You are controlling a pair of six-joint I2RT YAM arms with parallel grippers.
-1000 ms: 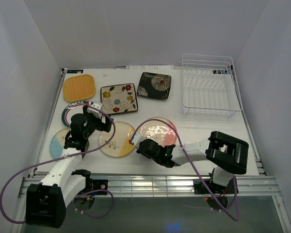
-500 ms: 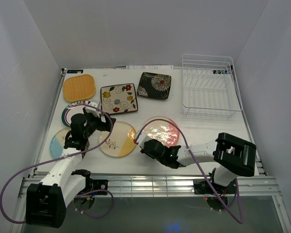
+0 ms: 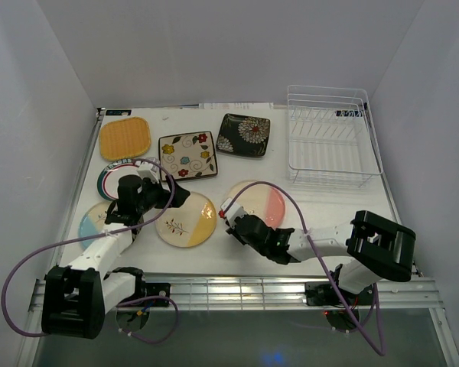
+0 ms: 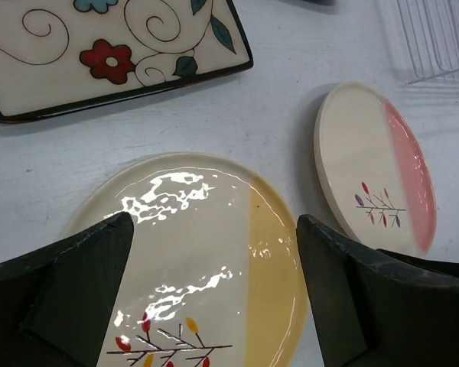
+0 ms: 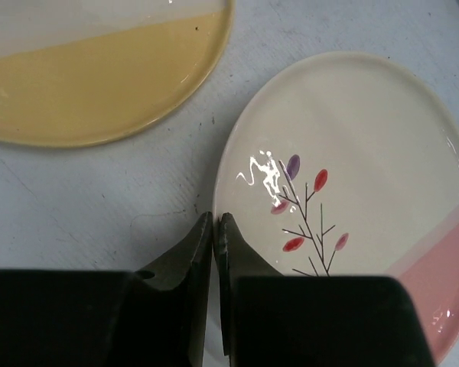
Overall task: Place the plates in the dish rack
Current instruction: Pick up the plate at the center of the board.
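My right gripper point(image 5: 216, 223) is shut on the near-left rim of the round pink-cream plate point(image 5: 352, 168), one jaw above the rim and one below. That plate point(image 3: 262, 202) lies right of centre on the table, and its gripped edge looks slightly raised in the left wrist view point(image 4: 367, 153). My left gripper point(image 4: 214, 225) stands open over the yellow-cream plate point(image 4: 206, 260), which lies flat point(image 3: 187, 222) and untouched. The white wire dish rack point(image 3: 329, 138) stands at the back right with no plate in it.
The orange square plate point(image 3: 125, 138), cream floral square plate point(image 3: 187, 155) and black floral square plate point(image 3: 244, 134) line the back. The green-rimmed plate point(image 3: 109, 174) and blue-cream plate point(image 3: 92, 225) lie at the left, partly under my left arm. White walls enclose the table.
The right gripper has closed on the pink-cream plate's rim and shifted right, tipping the plate a little. The left gripper swung right over the yellow-cream plate, staying open.
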